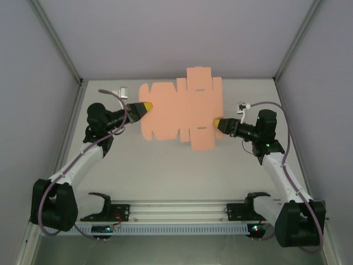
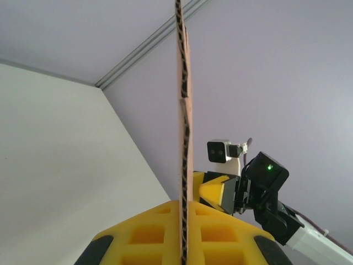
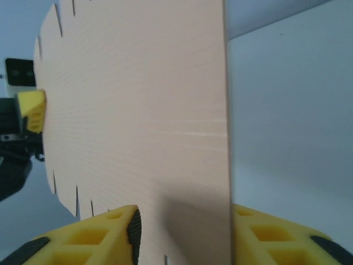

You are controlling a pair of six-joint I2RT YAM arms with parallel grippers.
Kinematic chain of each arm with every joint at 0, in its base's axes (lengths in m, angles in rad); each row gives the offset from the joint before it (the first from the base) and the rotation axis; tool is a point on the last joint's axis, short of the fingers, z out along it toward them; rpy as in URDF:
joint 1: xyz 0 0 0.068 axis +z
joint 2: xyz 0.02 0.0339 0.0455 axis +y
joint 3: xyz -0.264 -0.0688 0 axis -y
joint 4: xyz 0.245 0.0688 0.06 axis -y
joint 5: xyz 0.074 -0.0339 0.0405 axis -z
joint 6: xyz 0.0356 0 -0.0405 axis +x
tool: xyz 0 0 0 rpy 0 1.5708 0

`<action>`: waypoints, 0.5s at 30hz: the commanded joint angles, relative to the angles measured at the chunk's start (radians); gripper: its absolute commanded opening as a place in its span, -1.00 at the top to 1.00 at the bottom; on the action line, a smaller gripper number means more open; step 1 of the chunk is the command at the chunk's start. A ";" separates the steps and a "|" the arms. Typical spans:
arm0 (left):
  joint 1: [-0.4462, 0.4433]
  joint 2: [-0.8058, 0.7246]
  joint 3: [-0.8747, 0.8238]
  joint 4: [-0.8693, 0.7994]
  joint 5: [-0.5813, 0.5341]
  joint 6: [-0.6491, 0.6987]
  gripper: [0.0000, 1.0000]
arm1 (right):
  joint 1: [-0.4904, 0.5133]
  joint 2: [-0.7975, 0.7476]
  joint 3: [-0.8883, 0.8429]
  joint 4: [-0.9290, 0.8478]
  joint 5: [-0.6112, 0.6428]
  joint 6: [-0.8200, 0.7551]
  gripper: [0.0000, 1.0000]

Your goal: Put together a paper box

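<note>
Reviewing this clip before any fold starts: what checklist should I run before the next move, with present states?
1. The left gripper shut on the paper box edge: ok.
2. The right gripper clamped on the opposite edge: not ok, jaws apart around it.
3. Paper box flat, no flap folded: ok.
4. Paper box clear of the table: ok.
5. Grippers on opposite sides, apart: ok.

Left arm (image 1: 77,165): extends from the near-left base toward the far centre. Left gripper (image 1: 148,106): yellow fingers (image 2: 165,232) clamped on the left edge of the paper box (image 1: 182,110). Right arm (image 1: 278,171): mirrored, from the near-right base. Right gripper (image 1: 218,122): jaws apart, straddling the sheet's right edge.
</note>
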 commanded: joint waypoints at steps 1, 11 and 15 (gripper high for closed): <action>-0.004 -0.028 0.020 0.013 -0.004 0.013 1.00 | 0.000 -0.002 0.016 0.078 -0.075 0.030 0.46; 0.005 -0.102 0.083 -0.579 -0.266 0.289 -0.99 | 0.001 0.009 0.028 -0.013 -0.007 -0.085 1.00; 0.005 -0.129 0.147 -1.087 -0.794 0.418 -0.99 | 0.035 0.057 0.022 -0.130 0.094 -0.199 1.00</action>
